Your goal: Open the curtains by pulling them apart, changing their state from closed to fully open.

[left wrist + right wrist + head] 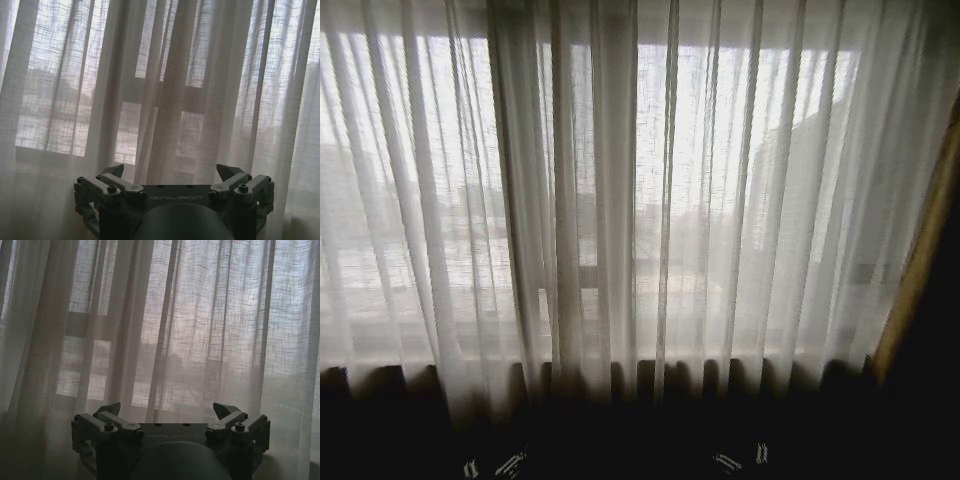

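Observation:
The sheer white curtains (610, 200) hang shut across the whole window, their long pleats bunching thickest around the middle. Low in the head view, in the dark below the hem, my left gripper (490, 466) and right gripper (741, 459) show faintly, apart from the fabric. In the left wrist view my left gripper (172, 170) is open and faces the curtains (165, 90) with nothing between its fingers. The right wrist view shows my right gripper (167, 407) open too, pointing at the curtains (200, 330) and holding nothing.
A dark drape with a tan edge (920, 260) hangs at the far right. Dark window frame bars (192, 97) show through the fabric. Below the hem runs a dark band of wall or sill (640, 430).

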Robot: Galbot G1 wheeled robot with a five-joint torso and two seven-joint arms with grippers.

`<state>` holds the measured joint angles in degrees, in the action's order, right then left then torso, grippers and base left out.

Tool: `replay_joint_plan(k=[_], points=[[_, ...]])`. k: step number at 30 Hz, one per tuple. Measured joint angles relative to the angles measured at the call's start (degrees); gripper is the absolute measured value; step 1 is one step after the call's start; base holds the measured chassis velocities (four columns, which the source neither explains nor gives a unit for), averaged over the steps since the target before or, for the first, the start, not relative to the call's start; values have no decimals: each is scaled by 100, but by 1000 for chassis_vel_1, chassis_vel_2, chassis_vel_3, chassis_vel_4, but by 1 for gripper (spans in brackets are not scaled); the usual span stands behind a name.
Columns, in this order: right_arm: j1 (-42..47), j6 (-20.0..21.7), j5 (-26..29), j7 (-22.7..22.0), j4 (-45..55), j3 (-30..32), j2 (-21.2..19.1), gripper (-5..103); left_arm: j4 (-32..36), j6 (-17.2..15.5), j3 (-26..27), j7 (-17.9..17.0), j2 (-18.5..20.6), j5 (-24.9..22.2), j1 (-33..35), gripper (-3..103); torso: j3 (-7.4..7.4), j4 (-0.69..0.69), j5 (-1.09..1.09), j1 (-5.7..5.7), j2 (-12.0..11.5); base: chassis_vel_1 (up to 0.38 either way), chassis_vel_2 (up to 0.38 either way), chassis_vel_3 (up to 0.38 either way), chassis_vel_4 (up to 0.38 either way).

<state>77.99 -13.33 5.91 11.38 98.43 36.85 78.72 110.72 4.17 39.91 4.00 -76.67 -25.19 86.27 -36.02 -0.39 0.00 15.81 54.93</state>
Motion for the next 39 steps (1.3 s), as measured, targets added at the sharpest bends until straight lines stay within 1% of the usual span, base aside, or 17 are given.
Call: replay_joint_plan(k=[21, 26, 39], points=[[18, 1, -23, 3, -20, 9, 0, 100, -57, 69, 52, 0, 1, 5, 16, 100, 0, 0, 0, 0, 0, 0, 0, 0, 0], [11, -88, -14, -4, -90, 13, 0, 100, -78, 73, 43, 0, 0, 5, 5, 100, 0, 0, 0, -1, 0, 0, 0, 0, 0], [-17, -157, -156, -31, -144, 7, 0, 100, -98, 85, 30, 0, 4, 8, -16, 100, 0, 0, 0, -1, 1, -79, 83, 81, -83]])
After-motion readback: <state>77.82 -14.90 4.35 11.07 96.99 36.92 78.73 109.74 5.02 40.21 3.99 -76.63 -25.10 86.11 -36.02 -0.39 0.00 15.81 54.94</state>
